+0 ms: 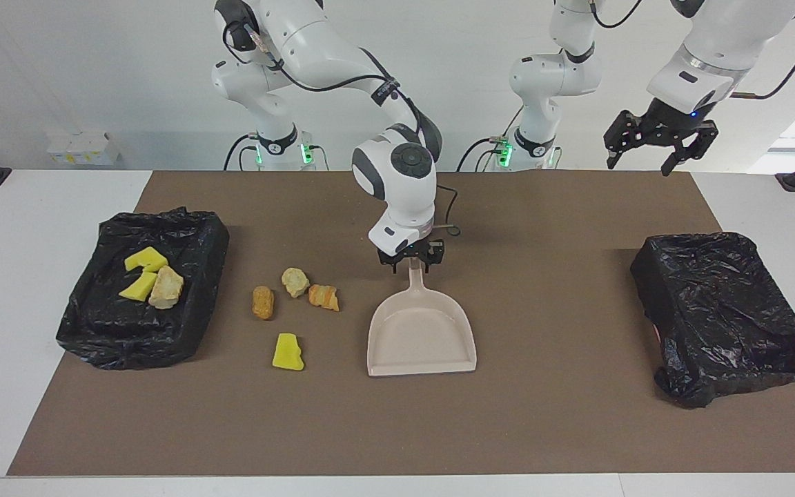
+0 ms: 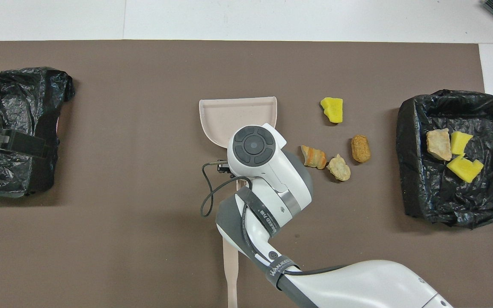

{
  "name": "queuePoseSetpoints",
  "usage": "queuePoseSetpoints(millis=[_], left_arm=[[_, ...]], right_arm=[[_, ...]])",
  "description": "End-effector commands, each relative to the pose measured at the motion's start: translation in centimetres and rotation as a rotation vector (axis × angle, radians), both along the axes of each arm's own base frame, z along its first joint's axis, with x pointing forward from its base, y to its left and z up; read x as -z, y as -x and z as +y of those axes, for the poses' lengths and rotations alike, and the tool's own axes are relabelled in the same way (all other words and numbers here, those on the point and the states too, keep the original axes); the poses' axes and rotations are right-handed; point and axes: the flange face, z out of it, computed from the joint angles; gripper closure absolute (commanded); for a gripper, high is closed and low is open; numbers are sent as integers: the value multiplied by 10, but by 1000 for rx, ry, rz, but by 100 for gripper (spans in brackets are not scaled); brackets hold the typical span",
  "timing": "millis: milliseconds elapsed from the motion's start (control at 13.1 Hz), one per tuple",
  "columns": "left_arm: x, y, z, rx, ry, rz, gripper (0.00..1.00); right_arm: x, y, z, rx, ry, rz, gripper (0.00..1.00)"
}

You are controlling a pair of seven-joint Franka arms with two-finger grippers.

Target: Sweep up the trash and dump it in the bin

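Several pieces of trash lie loose on the brown mat: a yellow foam chunk [image 1: 288,352], an orange-brown lump [image 1: 263,302], a beige lump [image 1: 295,281] and an orange piece [image 1: 324,297]. Three more pieces [image 1: 149,277] sit in the black-lined bin [image 1: 94,331] at the right arm's end. The beige dustpan [image 1: 421,338] lies flat on the mat beside the loose trash, handle toward the robots. My right gripper [image 1: 412,264] stands open, its fingers on either side of the handle's tip. My left gripper [image 1: 653,148] waits open, raised at its own end.
A second black-lined bin [image 1: 722,317] stands at the left arm's end, with the left gripper [image 2: 15,143] over it in the overhead view. A brush with a beige handle [image 2: 230,265] lies nearer to the robots than the dustpan, partly under the right arm.
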Motion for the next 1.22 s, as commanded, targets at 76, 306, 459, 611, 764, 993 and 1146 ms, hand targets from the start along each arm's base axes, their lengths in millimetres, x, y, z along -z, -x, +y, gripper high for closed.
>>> queuePoseSetpoints(millis=[76, 306, 459, 611, 764, 993, 1146], left_arm=[[-3, 7, -4, 3, 9, 6, 0], [-3, 5, -15, 22, 14, -18, 0], [10, -1, -34, 49, 20, -51, 0], [35, -6, -65, 99, 25, -64, 0], [65, -4, -108, 135, 33, -78, 0], [98, -4, -151, 106, 51, -112, 0], [126, -5, -189, 87, 46, -106, 0]], right_arm=[[-35, 14, -8, -8, -7, 58, 0], [-44, 44, -13, 19, 16, 162, 0], [-33, 82, -15, 7, 49, 193, 0], [-29, 113, -5, 44, 50, 190, 0], [-21, 148, 4, 63, 27, 154, 0], [-11, 206, 9, 78, -13, 140, 0], [-4, 247, 4, 47, -11, 146, 0]])
